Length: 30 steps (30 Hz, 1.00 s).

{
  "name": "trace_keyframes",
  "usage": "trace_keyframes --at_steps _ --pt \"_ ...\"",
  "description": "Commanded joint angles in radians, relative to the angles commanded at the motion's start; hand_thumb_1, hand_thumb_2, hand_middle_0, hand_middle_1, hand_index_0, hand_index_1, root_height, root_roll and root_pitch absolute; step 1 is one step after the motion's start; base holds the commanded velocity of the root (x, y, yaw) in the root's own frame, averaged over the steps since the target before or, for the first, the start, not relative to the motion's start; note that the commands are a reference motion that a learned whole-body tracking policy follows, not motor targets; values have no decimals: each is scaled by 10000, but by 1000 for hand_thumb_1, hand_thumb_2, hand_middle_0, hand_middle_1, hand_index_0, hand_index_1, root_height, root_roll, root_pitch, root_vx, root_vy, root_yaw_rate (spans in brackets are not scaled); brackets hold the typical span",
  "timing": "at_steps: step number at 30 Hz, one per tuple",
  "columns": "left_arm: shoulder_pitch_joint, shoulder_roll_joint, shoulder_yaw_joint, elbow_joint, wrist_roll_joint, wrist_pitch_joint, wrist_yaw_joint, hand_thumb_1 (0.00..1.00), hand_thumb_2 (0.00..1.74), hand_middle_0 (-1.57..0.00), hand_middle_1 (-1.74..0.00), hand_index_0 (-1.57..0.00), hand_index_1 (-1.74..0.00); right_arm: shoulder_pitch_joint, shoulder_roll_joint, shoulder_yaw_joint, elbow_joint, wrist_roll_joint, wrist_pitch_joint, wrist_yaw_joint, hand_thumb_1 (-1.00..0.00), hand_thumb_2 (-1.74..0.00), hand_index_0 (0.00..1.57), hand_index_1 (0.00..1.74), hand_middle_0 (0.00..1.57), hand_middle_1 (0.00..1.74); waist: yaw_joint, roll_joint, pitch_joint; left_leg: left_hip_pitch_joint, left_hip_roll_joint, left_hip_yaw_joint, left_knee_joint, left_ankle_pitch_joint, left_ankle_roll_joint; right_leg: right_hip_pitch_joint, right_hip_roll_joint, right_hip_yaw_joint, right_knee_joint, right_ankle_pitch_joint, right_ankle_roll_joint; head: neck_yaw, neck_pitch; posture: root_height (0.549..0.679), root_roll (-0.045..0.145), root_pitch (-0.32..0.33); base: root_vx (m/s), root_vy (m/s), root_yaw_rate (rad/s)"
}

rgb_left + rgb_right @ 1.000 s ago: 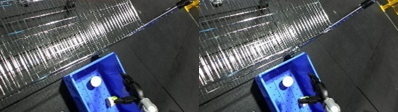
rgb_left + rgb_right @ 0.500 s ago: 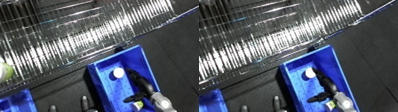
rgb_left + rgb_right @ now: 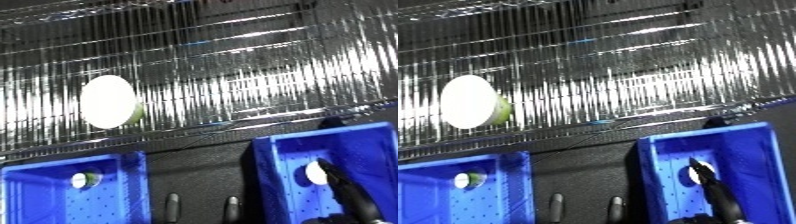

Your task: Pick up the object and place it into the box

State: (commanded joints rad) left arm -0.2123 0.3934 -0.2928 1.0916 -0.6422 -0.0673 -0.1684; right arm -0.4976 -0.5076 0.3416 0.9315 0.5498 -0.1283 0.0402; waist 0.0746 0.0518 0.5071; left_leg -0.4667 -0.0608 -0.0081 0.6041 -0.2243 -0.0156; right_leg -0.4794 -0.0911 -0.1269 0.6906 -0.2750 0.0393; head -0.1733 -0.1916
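Reach staging over the bins

Left hand (image 3: 200, 210) fingers straight, empty; right hand (image 3: 351, 192) indistinct inside right bin (image 3: 275, 165), near white object (image 3: 314, 173).

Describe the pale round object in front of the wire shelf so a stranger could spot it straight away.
Start at the shiny wire shelf that fills the upper part of the view, above two blue bins. In front of the shelf's left side is a pale round object with a green edge. It looks far larger than the white pieces inside the bins because it is much nearer.
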Motion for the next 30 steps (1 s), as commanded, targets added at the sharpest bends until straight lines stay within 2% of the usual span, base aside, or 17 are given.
trace_keyframes --at_steps 5,12,16,21,23,24,25,26,27,30 --pt "1 -68 -45 -146 -105 -182 -20 0 0 0 0 0 0 146 219 231 -155 142 143 -325 0 0 0 0 0 0 96 -44 72 -76 -55 -45 40 15 32 -7 -18 -9 -81 41 42 -1188 280 644 58 68 24 3 96" --pt "-122 -123 -30 -472 -376 -927 -11 0 0 0 0 0 0 172 560 330 582 609 -92 -241 0 0 0 0 0 0 330 -110 129 -202 -53 -84 98 -24 91 -42 -70 -102 -49 20 98 -1992 319 643 47 75 10 13 37" --pt "-81 67 -25 -1428 -760 -1625 100 0 0 0 0 0 0 342 653 337 750 738 -272 -187 0 0 0 0 0 0 484 -188 129 -284 -14 -134 110 -51 112 -84 -105 -185 38 0 133 -2053 374 642 39 79 5 4 52" --pt "251 238 37 -3000 -1709 -1766 91 0 0 0 0 0 0 744 644 239 753 771 -495 -233 0 0 0 0 0 0 689 -226 129 -336 -24 -242 72 -60 129 -70 -181 -314 67 2 172 -2064 792 642 35 82 15 -1 142" --pt "574 470 36 -4494 -1990 -1880 -11 0 0 0 0 0 0 1125 545 146 732 854 -662 -222 0 0 0 0 0 0 875 -250 129 -396 -68 -365 0 -43 162 -90 -265 -454 38 48 213 -1674 888 643 32 89 0 -33 203" --pt "574 470 36 -4494 -1990 -1880 -11 0 0 0 0 0 0 1125 545 146 732 854 -662 -222 0 0 0 0 0 0 875 -250 129 -396 -68 -365 0 -43 162 -90 -265 -454 38 48 213 -1674 888 643 32 89 -3 -39 210" --pt "761 754 31 -5644 -2004 -1939 29 0 0 0 0 0 0 1380 480 68 756 1085 -769 -191 0 0 0 0 0 0 1007 -247 129 -461 -100 -437 -26 -37 181 -126 -325 -557 42 75 242 -1292 892 643 31 94 -10 -46 187" --pt "761 754 31 -5644 -2004 -1939 29 0 0 0 0 0 0 1380 480 68 756 1085 -769 -191 0 0 0 0 0 0 1007 -247 129 -461 -100 -437 -26 -37 181 -126 -325 -557 42 75 242 -1292 892 643 31 94 -10 -46 187" --pt "921 1060 82 -6740 -1977 -1990 119 0 0 0 0 0 0 1589 438 -30 815 1310 -842 -169 0 0 0 0 0 0 1129 -228 129 -512 -133 -500 -43 -35 192 -147 -383 -647 50 96 266 -976 895 643 30 98 -9 -38 176" --pt "1038 1458 268 -8018 -1934 -2084 204 0 0 0 0 0 0 1764 387 -176 975 1592 -907 -92 0 0 0 0 0 0 1285 -198 129 -538 -192 -592 -70 -41 195 -136 -456 -757 40 115 285 -599 865 644 30 102 -3 -36 171"
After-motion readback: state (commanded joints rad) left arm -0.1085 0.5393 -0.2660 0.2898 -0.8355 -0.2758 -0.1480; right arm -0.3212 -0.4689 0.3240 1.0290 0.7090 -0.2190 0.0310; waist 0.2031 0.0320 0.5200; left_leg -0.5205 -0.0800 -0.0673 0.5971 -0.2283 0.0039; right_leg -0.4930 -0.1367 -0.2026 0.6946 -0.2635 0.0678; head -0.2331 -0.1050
